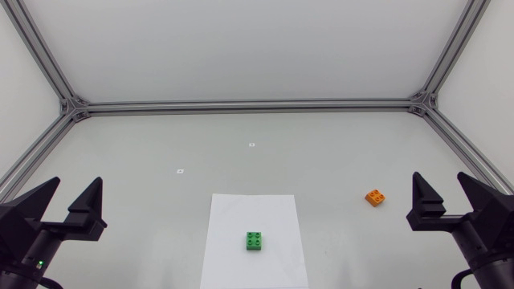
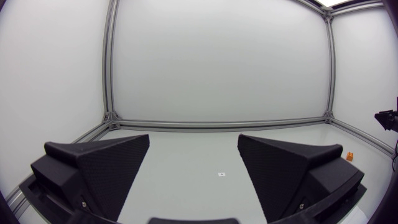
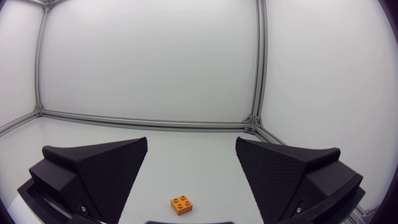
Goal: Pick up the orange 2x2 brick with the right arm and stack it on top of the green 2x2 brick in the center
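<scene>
The orange 2x2 brick (image 1: 374, 197) lies on the white table to the right of the paper sheet, a short way left of my right gripper (image 1: 449, 192). In the right wrist view that brick (image 3: 181, 203) sits on the table ahead of the right gripper (image 3: 191, 149), between the lines of its open, empty fingers. The green 2x2 brick (image 1: 254, 241) stands on the white paper sheet (image 1: 233, 213) in the centre front. My left gripper (image 1: 71, 197) stands open and empty at the front left. From the left wrist view the orange brick (image 2: 349, 157) is a small speck far off beside the left gripper (image 2: 194, 146).
Two small white markers (image 1: 251, 144) (image 1: 181, 171) lie on the table behind the sheet. An aluminium frame (image 1: 249, 105) runs along the table's back and side edges. One marker (image 2: 221, 174) shows ahead of the left gripper.
</scene>
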`<act>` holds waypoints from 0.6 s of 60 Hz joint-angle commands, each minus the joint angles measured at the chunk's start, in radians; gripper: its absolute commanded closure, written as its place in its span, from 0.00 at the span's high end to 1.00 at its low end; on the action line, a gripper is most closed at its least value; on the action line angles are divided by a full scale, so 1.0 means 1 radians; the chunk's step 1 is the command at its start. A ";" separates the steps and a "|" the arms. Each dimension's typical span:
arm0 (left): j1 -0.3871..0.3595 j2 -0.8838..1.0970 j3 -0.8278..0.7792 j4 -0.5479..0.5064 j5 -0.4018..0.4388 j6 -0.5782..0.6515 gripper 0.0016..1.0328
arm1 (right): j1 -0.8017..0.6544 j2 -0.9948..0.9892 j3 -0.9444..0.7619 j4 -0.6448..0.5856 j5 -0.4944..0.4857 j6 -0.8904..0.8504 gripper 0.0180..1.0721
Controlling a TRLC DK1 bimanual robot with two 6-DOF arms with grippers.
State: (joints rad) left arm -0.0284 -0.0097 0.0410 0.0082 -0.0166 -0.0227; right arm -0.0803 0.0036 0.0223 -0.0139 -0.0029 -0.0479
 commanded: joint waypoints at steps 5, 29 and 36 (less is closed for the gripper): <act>0.002 -0.006 -0.041 -0.011 0.003 0.006 0.96 | 0.005 -0.010 -0.024 0.008 -0.005 0.022 0.96; 0.002 -0.006 -0.041 -0.011 0.003 0.006 0.96 | 0.010 -0.011 -0.024 0.023 -0.003 0.023 0.96; 0.002 -0.006 -0.041 -0.011 0.003 0.006 0.96 | 0.020 -0.011 0.010 0.002 -0.003 0.023 0.96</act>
State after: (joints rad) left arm -0.0284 -0.0097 0.0410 0.0082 -0.0166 -0.0227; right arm -0.0731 0.0036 0.0223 -0.0113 -0.0029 -0.0479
